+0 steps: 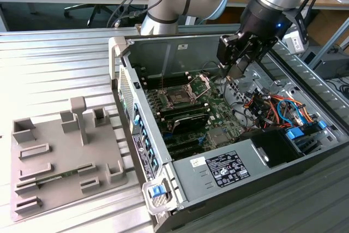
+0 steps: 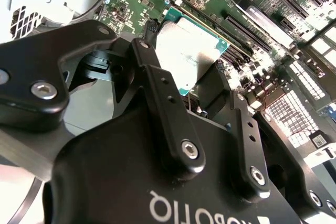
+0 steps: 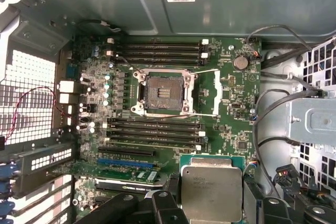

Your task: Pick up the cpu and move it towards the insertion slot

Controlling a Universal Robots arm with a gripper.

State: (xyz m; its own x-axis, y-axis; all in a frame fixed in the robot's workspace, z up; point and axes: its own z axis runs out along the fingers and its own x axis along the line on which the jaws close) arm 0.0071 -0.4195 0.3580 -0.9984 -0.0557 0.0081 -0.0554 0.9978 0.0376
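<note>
My jaws are clamped on the cpu (image 3: 211, 192) by its edges, hanging over the board (image 3: 231, 129) well short of the slot (image 3: 164, 92). If it slips or tilts, it could land crooked and wreck the socket.

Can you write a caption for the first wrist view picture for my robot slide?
The gripper holds the cpu above the green motherboard, away from the open insertion slot.
</note>
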